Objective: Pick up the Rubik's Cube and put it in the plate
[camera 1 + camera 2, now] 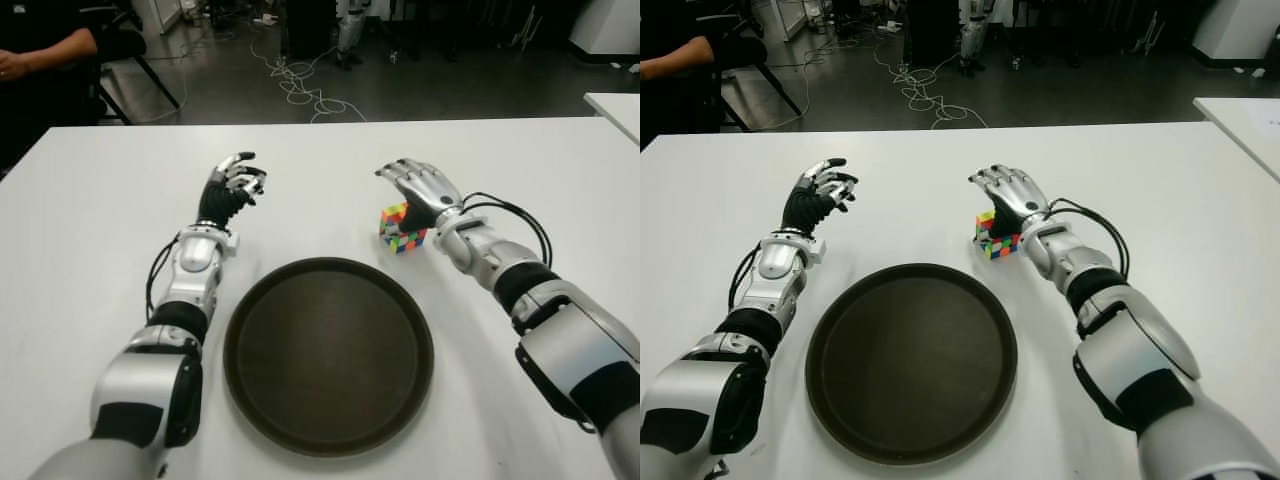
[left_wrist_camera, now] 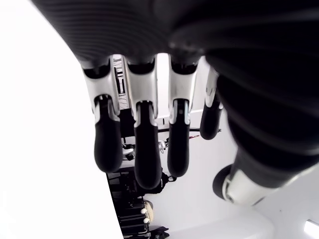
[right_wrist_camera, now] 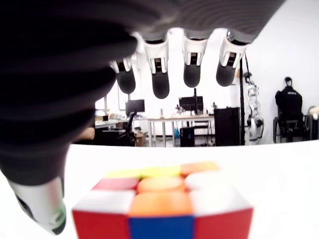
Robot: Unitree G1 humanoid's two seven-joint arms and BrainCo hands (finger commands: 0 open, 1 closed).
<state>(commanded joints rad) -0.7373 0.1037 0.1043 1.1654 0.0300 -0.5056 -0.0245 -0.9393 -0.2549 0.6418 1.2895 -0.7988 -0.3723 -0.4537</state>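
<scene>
The Rubik's Cube (image 1: 401,228) stands on the white table (image 1: 90,240) just beyond the far right rim of the round dark plate (image 1: 328,355). My right hand (image 1: 413,184) hovers over the cube, fingers spread and holding nothing. In the right wrist view the cube (image 3: 162,204) lies below the palm with the fingertips (image 3: 160,84) above and past it, not touching. My left hand (image 1: 232,185) shows to the left of the plate's far edge, fingers loosely curled and holding nothing.
A person's arm (image 1: 45,55) and a chair show at the far left behind the table. Cables (image 1: 305,90) lie on the floor beyond the far edge. A second white table corner (image 1: 615,105) sits at the right.
</scene>
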